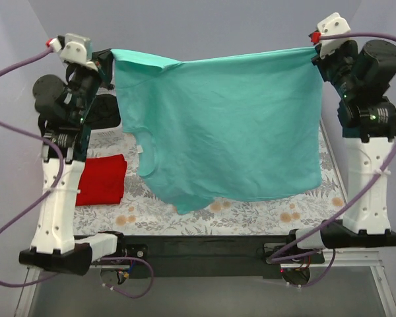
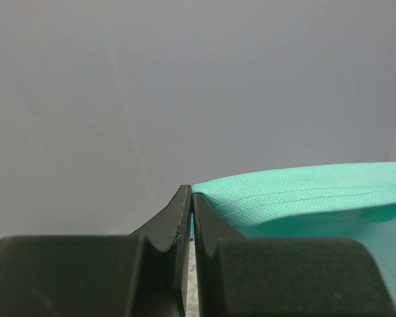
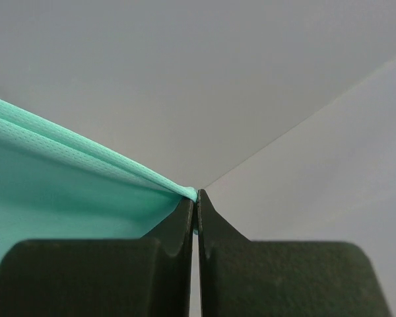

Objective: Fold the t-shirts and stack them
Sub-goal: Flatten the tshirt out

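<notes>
A teal t-shirt (image 1: 224, 125) hangs stretched in the air between my two grippers, its lower edge just above the table. My left gripper (image 1: 107, 58) is shut on its top left corner; in the left wrist view the gripper (image 2: 191, 193) pinches the hem of the shirt (image 2: 303, 191). My right gripper (image 1: 315, 53) is shut on the top right corner; in the right wrist view the gripper (image 3: 197, 195) holds the shirt's edge (image 3: 66, 191). A folded red t-shirt (image 1: 102, 179) lies on the table at the left.
A dark garment (image 1: 105, 111) lies at the back left, behind the left arm. The table has a floral patterned cloth (image 1: 251, 211). Grey walls stand close behind and at both sides.
</notes>
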Available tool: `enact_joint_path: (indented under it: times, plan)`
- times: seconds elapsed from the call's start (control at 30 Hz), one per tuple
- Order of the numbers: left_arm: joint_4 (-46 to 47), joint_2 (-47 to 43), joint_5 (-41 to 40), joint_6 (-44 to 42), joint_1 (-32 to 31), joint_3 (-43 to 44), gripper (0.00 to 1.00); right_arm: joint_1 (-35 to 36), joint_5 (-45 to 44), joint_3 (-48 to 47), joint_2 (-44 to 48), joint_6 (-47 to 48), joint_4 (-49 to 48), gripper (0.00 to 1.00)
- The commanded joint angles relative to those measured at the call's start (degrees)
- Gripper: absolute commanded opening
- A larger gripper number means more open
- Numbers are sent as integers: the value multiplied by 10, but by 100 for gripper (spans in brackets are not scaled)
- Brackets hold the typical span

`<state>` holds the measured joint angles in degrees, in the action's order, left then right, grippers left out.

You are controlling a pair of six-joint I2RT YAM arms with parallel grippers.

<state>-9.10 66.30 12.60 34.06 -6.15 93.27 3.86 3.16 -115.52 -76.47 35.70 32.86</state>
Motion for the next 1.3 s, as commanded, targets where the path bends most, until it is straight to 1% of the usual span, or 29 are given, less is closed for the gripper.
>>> enact_joint_path:
  times: [0.0, 0.1, 0.23, 0.27, 0.3, 0.4, 0.47, 0.5, 0.53, 0.57, 0.6, 0.63, 0.7, 0.73, 0.77, 0.8, 0.83, 0.87, 0.9, 0.93, 0.97, 1.0, 1.03, 1.07, 1.1, 1.13, 1.17, 1.2, 1.27]
  plan:
    - [43, 74, 2, -22, 4, 18, 0, -3, -12, 0, -49, 1, -69, 1]
    - [71, 166, -3, -10, 4, 82, 0, -3, -26, -36, -104, -19, -96, 1]
    - [113, 270, -9, -1, 12, 197, 0, -3, -61, -124, -170, -25, -122, 1]
    - [124, 287, -18, 2, 15, 257, 0, -3, -74, -157, -189, -23, -136, 1]
    - [124, 324, -17, 4, 18, 291, 0, -3, -80, -169, -195, -22, -146, 1]
    - [115, 370, -19, 18, 39, 411, 0, -3, -91, -186, -195, -26, -188, 1]
    - [123, 385, -9, 26, 61, 435, 0, -3, -87, -184, -186, -24, -201, 1]
    - [132, 380, 11, 28, 67, 415, 0, -2, -83, -176, -182, -21, -206, 1]
    - [144, 354, 25, 28, 93, 391, 0, -3, -77, -164, -176, -13, -213, 1]
    - [170, 337, 36, 37, 100, 362, 0, -3, -59, -145, -154, -8, -219, 1]
    - [184, 315, 68, 44, 107, 319, 0, -3, -50, -79, -140, 1, -225, 1]
    - [196, 293, 84, 48, 113, 238, 0, -3, -42, -41, -122, 9, -249, 1]
    - [213, 218, 125, 36, 113, 137, 0, -3, -13, 42, -71, 35, -270, 1]
    - [229, 192, 166, 27, 113, 23, 0, -3, 3, 121, -55, 46, -277, 1]
    - [233, 131, 195, -19, 114, -31, 0, -3, 45, 163, -20, 81, -280, 1]
    - [236, 105, 211, -42, 114, -82, 0, -3, 65, 204, -1, 96, -282, 1]
    - [225, 76, 221, -57, 113, -139, 0, -3, 85, 293, 17, 116, -283, 1]
    - [204, 54, 232, -79, 114, -216, 0, -2, 117, 333, 51, 137, -283, 1]
    - [170, 12, 252, -147, 114, -256, 0, -3, 128, 380, 68, 185, -283, 1]
    - [104, -10, 279, -191, 114, -293, 0, -2, 135, 420, 84, 204, -284, 1]
    - [81, -32, 304, -215, 115, -377, 0, -2, 146, 497, 110, 224, -282, 1]
    - [58, -78, 313, -236, 114, -414, 0, -2, 149, 533, 121, 267, -282, 1]
    - [2, -93, 320, -311, 115, -446, 0, -1, 151, 566, 133, 280, -281, 1]
    - [-10, -111, 309, -331, 113, -482, 0, 0, 157, 633, 148, 296, -279, 1]
    - [-13, -124, 302, -338, 113, -540, 0, 2, 159, 662, 155, 327, -267, 1]
    - [-38, -137, 299, -377, 113, -566, 0, 8, 157, 696, 159, 342, -267, 1]
    - [-51, -141, 298, -404, 113, -587, 0, 11, 150, 748, 162, 356, -267, 1]
    - [-54, -143, 292, -413, 113, -630, 0, 15, 145, 773, 160, 364, -269, 1]
    - [-61, -137, 284, -446, 113, -664, 0, 26, 128, 805, 140, 378, -273, 1]
